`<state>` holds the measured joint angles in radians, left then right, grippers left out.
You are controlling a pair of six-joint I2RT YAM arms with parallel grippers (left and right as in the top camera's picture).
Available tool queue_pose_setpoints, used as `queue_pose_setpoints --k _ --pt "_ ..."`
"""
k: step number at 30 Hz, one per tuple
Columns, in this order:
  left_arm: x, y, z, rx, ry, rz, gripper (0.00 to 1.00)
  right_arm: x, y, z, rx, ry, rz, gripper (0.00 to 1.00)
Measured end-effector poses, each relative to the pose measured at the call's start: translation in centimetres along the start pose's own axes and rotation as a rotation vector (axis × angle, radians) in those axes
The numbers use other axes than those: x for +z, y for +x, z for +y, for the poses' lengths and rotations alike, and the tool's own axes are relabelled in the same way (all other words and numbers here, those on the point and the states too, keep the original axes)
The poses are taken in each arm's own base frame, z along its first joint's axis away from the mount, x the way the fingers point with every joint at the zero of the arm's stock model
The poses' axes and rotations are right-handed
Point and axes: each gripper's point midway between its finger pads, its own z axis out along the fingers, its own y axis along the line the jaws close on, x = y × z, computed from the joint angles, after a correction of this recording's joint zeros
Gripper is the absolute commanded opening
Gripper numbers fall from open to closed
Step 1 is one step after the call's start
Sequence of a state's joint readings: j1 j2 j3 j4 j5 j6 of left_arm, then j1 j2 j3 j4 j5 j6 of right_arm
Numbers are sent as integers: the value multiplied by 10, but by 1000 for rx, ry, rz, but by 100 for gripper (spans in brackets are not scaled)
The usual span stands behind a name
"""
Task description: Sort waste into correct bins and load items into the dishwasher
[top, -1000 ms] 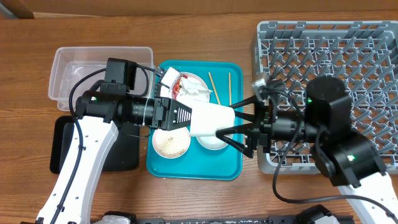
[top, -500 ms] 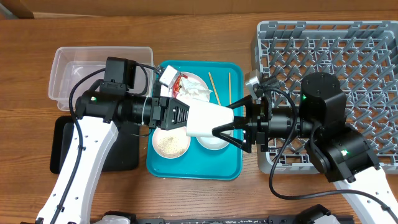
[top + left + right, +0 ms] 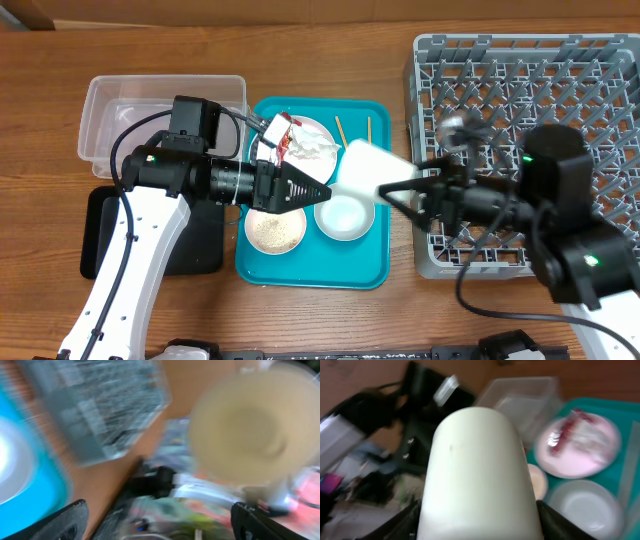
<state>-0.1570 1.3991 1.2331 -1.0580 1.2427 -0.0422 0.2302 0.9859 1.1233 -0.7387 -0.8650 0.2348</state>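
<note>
Gripping the white cup [image 3: 362, 168] above the right side of the teal tray [image 3: 360, 266], the right tool [image 3: 395, 188] seems clamped on it, though blur hides its fingers. The left tool [image 3: 308, 187] stands with fingers apart, holding nothing. On the wooden surface [image 3: 300, 320], the tray carries a rice bowl [image 3: 275, 230], a white bowl [image 3: 343, 216], and a plate [image 3: 324, 128] with wrapper [image 3: 283, 138] and napkin [image 3: 312, 150]. Only the left wrist view looks into the cup.

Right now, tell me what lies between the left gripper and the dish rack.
Between the left gripper and the dish rack hangs the white cup, held by the right gripper above the teal tray, seen overhead.
</note>
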Motion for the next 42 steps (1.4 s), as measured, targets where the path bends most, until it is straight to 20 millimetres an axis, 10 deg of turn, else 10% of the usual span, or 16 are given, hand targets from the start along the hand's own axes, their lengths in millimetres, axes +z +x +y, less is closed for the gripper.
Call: queue_pose_setpoints --k 6,15,20,26,32,42 --pt "-10 8 57 -63 -338 13 93 -54 45 -92 296 554 19 53" --pt "-16 8 73 -59 -440 9 94 -88 128 -156 645 993 332 54" --pt "-18 8 76 -59 -455 9 93 -76 136 -191 694 1059 405 82" --pt "-20 13 79 -78 -482 21 90 -74 134 -194 701 1066 404 89" --pt "-18 21 93 -104 -607 52 81 -75 79 -175 602 1001 221 89" --pt "14 55 170 -107 -1046 76 49 -79 27 -123 452 808 -29 89"
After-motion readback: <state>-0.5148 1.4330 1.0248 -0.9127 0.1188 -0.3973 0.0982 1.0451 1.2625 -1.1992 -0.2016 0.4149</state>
